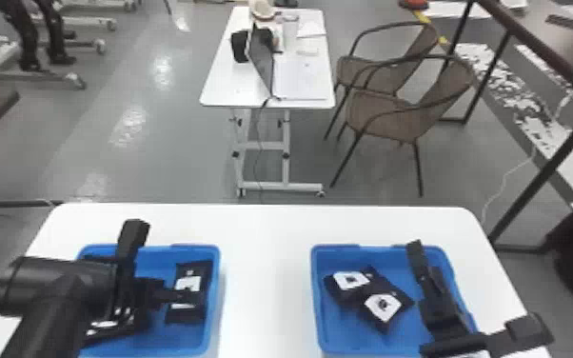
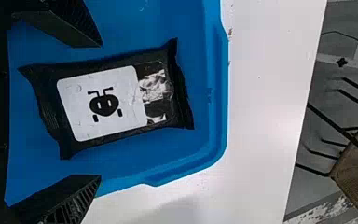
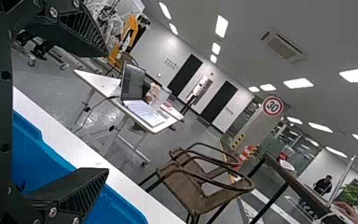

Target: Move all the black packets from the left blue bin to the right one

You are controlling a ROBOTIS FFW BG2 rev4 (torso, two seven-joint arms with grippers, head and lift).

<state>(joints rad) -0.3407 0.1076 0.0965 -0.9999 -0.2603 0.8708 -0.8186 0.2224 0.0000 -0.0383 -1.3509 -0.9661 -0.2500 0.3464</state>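
Unit status, left side: I have the left gripper (image 1: 154, 264) over the left blue bin (image 1: 212, 307). The left wrist view shows the fingers of the left gripper (image 2: 100, 111) spread apart, one to either side of a black packet (image 2: 121, 100), with bare bin floor between the packet and each finger. The packet lies face up on the bin floor — white label with a black emblem, clear window at its far end. More dark shapes show in this bin around the arm; they are partly covered, and I cannot tell how many packets they are.

Unit status, right side: the right gripper (image 1: 473, 285) is at the right part of the right blue bin (image 1: 316, 290). Its fingers are spread wide, with nothing between them. Two packets lie in this bin: a rear packet (image 1: 350, 280) and a front packet (image 1: 383, 308), touching, labels upward.

Surroundings: both bins stand on the white table (image 1: 264, 266). Beyond it I see a second table (image 1: 221, 93) carrying a laptop (image 1: 300, 78), with two chairs (image 1: 390, 109) beside it.
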